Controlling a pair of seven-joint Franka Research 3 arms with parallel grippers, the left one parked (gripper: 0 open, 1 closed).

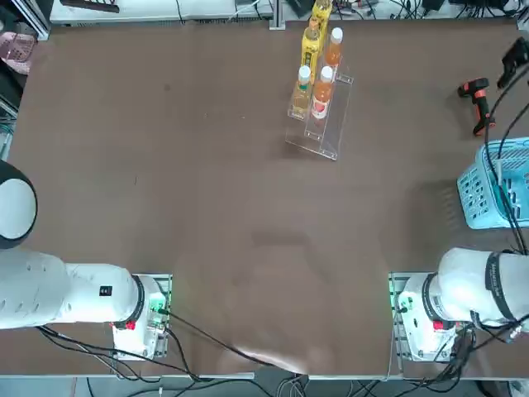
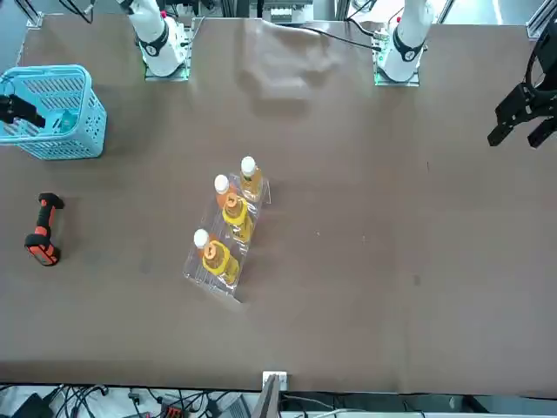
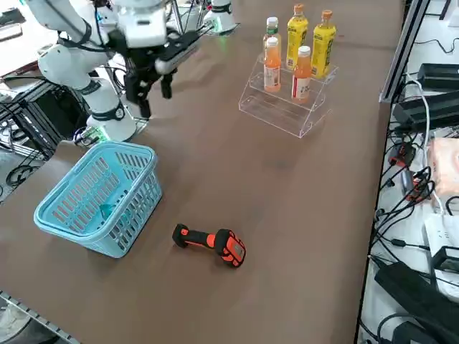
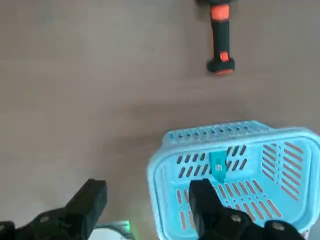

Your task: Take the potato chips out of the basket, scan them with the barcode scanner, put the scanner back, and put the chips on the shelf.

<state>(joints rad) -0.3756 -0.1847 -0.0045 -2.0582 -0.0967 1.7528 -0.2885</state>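
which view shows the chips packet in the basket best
The right wrist view: it looks down into the basket, with the teal potato chips against the inner wall, past the open right tool. The right side view shows a teal patch through the lattice, the front view a sliver, the top view nothing of it.

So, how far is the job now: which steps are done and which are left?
Nothing looks done yet. The potato chips lie inside the basket, the barcode scanner lies on the table, and the shelf holds only drink bottles. In hand: the right gripper hangs open and empty above the table near the basket. Left: picking, scanning, returning the scanner, shelving.
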